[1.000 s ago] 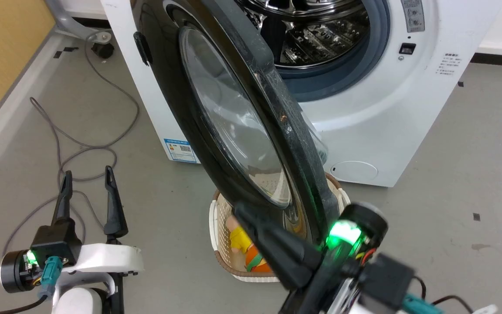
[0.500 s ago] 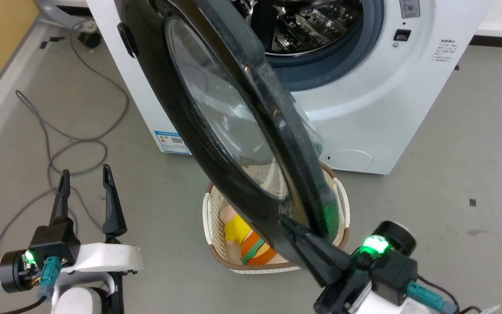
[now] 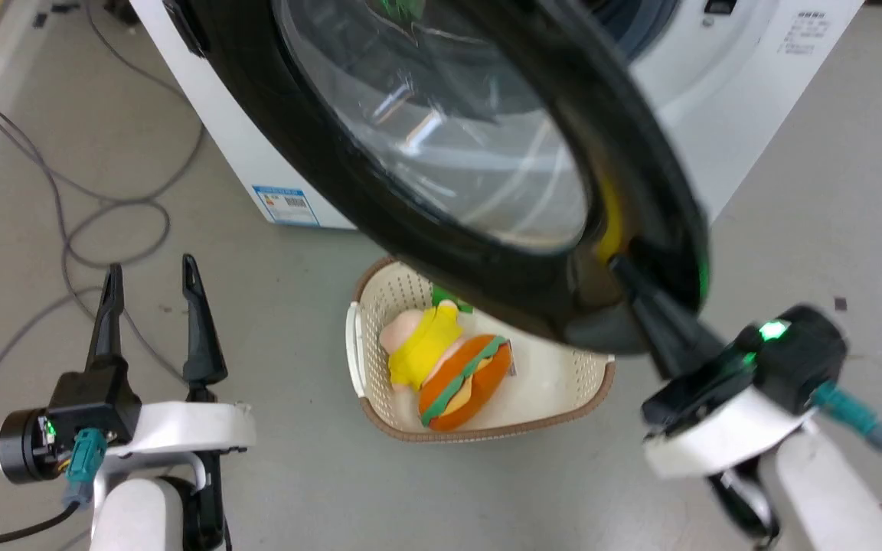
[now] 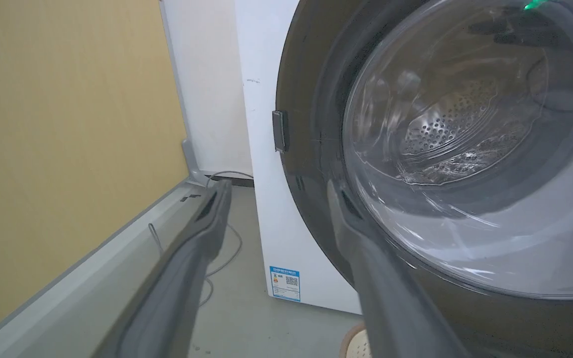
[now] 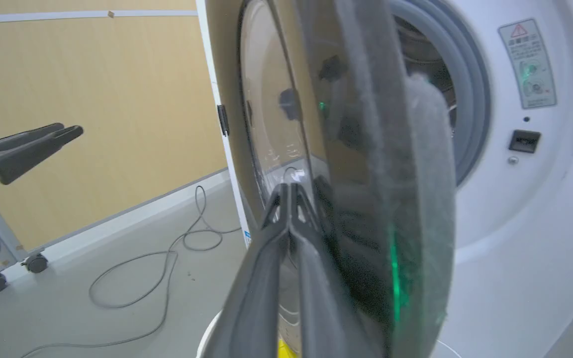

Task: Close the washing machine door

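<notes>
The washing machine door (image 3: 487, 260), a glossy black disc with a bulging glass centre (image 3: 441, 145), stands part open in front of the white washing machine (image 3: 686, 130). My right gripper (image 3: 619, 265) is shut with nothing in it, and its fingertips (image 5: 289, 191) press on the door's outer face near the low free rim. In the right wrist view the door (image 5: 276, 114) is edge-on before the grey gasket (image 5: 471, 114). My left gripper (image 3: 150, 268) stands open at the lower left, apart from the door. Beyond the left gripper (image 4: 279, 185) are the door (image 4: 316, 164) and its side tab (image 4: 280, 130).
A cream perforated basket (image 3: 556, 375) with a burger plush (image 3: 460, 383) and a yellow toy (image 3: 418, 340) sits on the floor under the door. Grey cables (image 3: 89, 222) lie at the left. A yellow wall (image 4: 67, 124) runs along the left.
The door has swung toward the machine, with my shut right gripper moving to the right along with its low edge. The camera has shifted. My left gripper has stayed in place.
</notes>
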Motion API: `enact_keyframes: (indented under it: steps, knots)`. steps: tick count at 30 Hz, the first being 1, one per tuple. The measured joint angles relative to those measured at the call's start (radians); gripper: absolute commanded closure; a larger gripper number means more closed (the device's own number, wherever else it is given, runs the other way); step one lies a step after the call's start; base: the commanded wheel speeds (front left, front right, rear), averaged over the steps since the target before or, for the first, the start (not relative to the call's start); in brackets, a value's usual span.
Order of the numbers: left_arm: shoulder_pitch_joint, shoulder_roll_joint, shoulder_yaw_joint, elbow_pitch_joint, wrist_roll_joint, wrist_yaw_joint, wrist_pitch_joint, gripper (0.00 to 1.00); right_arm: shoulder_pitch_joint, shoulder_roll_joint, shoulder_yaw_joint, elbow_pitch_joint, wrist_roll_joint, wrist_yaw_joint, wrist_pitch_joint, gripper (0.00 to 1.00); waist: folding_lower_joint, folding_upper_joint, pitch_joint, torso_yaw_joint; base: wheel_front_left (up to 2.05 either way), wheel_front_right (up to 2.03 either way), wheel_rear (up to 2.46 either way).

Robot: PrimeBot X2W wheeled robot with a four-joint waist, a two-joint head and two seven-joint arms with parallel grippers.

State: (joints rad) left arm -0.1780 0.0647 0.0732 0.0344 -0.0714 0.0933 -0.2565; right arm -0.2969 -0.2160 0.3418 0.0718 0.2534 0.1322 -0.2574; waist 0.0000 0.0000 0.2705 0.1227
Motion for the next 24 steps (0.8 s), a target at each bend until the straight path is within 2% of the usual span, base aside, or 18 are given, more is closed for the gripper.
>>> enact_keyframes:
  steps: [8, 24]
  knots:
    - [-0.043, -0.011, -0.018, -0.01, 0.0, 0.0, 0.0, 0.0, -0.132, -0.019, -0.096, 0.074, -0.002, 0.0, 0.0, 1.0, 0.0, 0.0, 0.076, -0.006, 0.0, 0.0, 0.0]
    - [-0.128, -0.014, -0.042, -0.029, -0.001, 0.003, 0.0, 0.0, -0.424, -0.072, -0.176, 0.216, -0.032, 0.0, 0.0, 1.0, 0.0, 0.0, 0.227, -0.016, 0.0, 0.0, 0.0]
